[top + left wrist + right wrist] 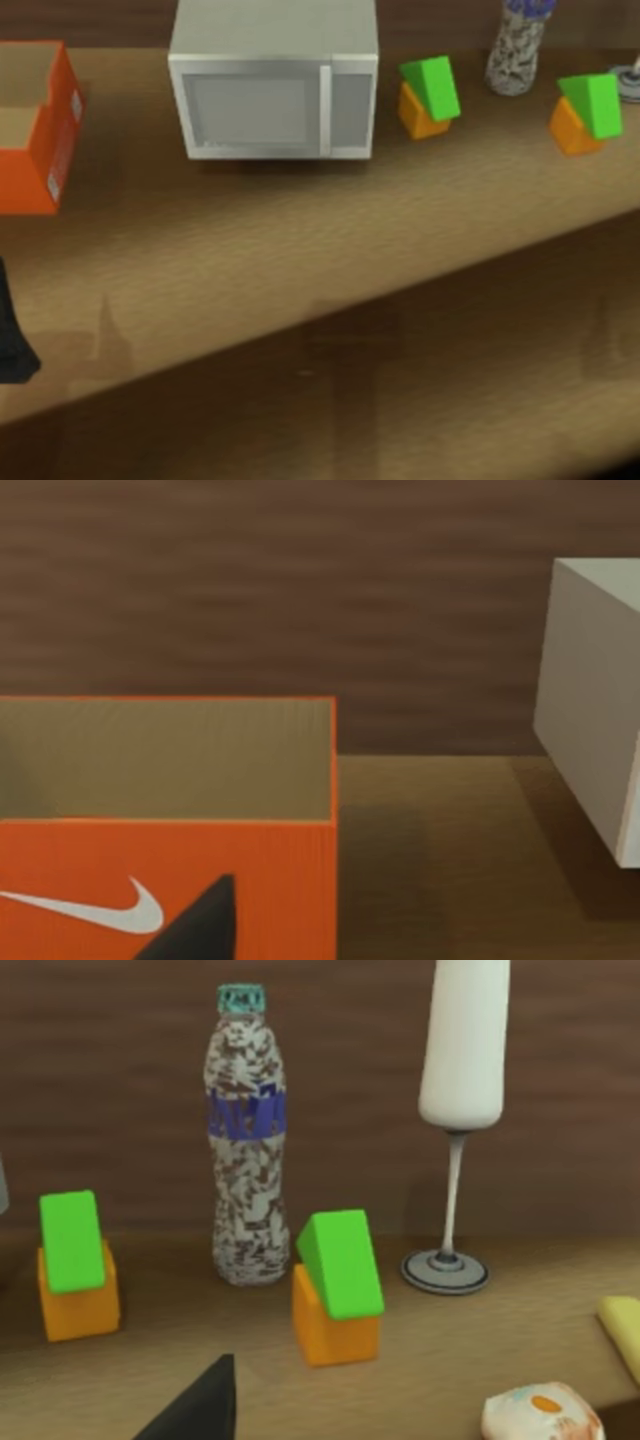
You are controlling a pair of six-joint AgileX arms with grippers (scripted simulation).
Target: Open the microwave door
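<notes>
**End effectors parked, microwave door shut**

Left end effector (15, 350) sits at the left edge of the top view, low on the bench (300, 260); whether either of mine is open I cannot tell. The microwave (272, 80) stands upper centre, its microwave door (250, 110) closed, beside an orange shoebox (35, 130).

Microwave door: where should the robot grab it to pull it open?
Probably the thin vertical handle strip on the microwave door, beside the grey control panel. Come at it from the front, the side the door faces. The door lies shut and flat, so the strip looks like the only graspable part.
</notes>
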